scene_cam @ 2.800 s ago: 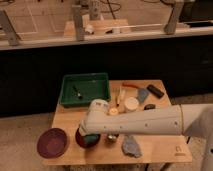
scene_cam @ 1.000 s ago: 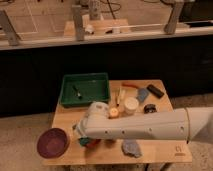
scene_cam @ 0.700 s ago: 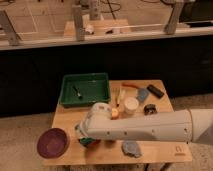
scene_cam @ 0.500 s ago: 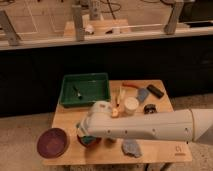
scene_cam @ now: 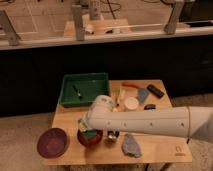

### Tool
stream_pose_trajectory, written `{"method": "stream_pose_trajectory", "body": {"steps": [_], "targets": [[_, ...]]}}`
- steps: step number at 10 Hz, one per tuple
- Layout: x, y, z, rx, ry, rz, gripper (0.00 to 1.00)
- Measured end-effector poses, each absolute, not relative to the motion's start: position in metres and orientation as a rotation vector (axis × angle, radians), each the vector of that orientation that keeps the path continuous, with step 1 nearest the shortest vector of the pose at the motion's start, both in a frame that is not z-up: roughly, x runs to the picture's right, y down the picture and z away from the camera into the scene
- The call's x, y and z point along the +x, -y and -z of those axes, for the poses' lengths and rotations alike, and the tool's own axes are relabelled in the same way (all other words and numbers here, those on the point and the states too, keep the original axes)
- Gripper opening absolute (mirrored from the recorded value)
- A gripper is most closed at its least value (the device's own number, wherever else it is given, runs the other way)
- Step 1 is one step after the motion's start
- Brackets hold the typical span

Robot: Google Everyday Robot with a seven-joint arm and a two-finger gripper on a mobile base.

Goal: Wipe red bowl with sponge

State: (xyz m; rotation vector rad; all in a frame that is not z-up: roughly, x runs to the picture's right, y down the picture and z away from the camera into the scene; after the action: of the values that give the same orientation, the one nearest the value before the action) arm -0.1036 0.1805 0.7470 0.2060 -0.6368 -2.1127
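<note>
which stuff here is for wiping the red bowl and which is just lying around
For the job:
- red bowl
- sponge, at the bowl
- gripper, down over the bowl

Just lying about:
- maroon plate
- green tray
- grey rag
- blue-grey pad

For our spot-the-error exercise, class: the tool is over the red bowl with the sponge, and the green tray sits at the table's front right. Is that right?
No. The camera view shows the green tray at the table's back left, not front right. The rest holds: the tool is over the red bowl, with the sponge there.
</note>
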Motion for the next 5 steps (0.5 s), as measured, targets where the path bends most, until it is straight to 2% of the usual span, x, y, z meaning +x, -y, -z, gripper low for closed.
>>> {"method": "stream_pose_trajectory", "body": {"steps": [5], "targets": [[-0.093,-0.194,-0.750,0.193,0.679,2.069,0.00]]}}
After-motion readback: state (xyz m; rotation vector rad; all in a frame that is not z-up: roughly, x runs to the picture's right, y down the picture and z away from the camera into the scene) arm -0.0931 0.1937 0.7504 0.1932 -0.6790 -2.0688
